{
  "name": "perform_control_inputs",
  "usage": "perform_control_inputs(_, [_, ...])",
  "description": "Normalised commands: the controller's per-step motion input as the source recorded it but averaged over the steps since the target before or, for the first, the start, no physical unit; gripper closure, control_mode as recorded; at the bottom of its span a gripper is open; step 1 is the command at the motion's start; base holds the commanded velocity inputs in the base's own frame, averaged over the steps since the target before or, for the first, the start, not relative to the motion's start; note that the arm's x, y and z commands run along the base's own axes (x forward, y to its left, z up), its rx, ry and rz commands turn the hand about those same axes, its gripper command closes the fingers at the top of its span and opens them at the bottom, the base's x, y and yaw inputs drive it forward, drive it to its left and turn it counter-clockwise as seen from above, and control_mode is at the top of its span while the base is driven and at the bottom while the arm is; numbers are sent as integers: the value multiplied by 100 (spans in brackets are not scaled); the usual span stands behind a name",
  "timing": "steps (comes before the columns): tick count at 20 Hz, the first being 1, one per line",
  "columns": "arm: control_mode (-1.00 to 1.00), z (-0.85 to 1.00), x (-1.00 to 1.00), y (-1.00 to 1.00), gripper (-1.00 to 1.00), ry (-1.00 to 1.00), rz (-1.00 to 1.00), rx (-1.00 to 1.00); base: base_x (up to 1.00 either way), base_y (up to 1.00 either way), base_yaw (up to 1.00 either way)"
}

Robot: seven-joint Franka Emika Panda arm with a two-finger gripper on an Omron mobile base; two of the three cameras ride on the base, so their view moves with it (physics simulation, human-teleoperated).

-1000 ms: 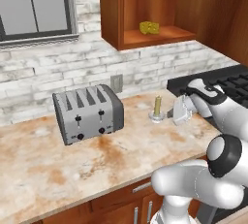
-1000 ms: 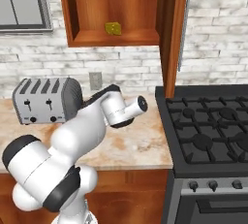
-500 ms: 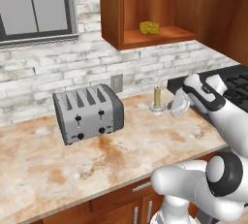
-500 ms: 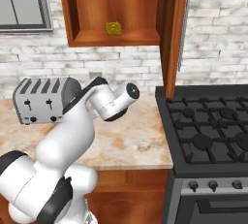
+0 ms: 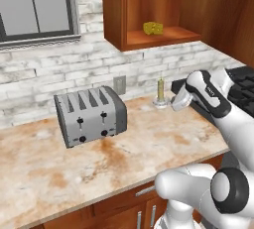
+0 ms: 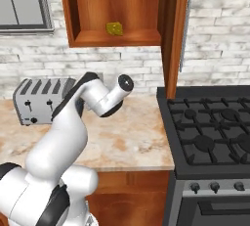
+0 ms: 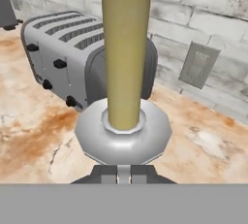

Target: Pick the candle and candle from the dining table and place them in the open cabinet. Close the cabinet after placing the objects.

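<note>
A white robot arm reaches across a beige stone counter (image 5: 44, 168) mottled with rust-orange. Its gripper (image 7: 124, 173) has its two dark finger tips drawn close together at the rim of a round silver dish holder (image 7: 123, 138), apparently pinching that edge. The holder carries one slim olive-yellow taper candle (image 7: 125, 48), standing upright. In the left base view, this candle (image 5: 160, 88) in its holder is held up above the counter by the gripper (image 5: 177, 103), close to the edge of a black stove (image 5: 243, 77). One candle can be seen; no second one can be made out here. One silver four-slot toaster (image 5: 90, 115) sits on the counter well to the left of the candle, with two lever knobs and two round dials on its front. In the hand view, the toaster (image 7: 63, 56) stands behind the candle. One grey wall outlet plate (image 5: 119, 84) is set in the whitish brick wall between the toaster and the candle. Above the counter hangs one reddish-brown wooden wall cabinet (image 6: 78, 12), standing open, its door (image 6: 175, 29) swung out edge-on with one long vertical silver bar handle (image 6: 184, 32). One yellow cheese-like wedge (image 6: 114, 28) rests on the cabinet's lower shelf. One window (image 5: 32, 5) with a grey frame sits in the wall at upper left. In the right base view, the stove top shows several black burner grates (image 6: 215, 122), with three knobs visible along the front below.
</note>
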Motion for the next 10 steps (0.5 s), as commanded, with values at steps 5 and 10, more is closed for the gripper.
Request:
perform_control_inputs(5, [-100, 37, -3, 1, 100, -6, -7, 0, 0, 0, 0])
perform_control_inputs(10, [-100, 38, -12, 0, 100, -9, -8, 0, 0, 0, 0])
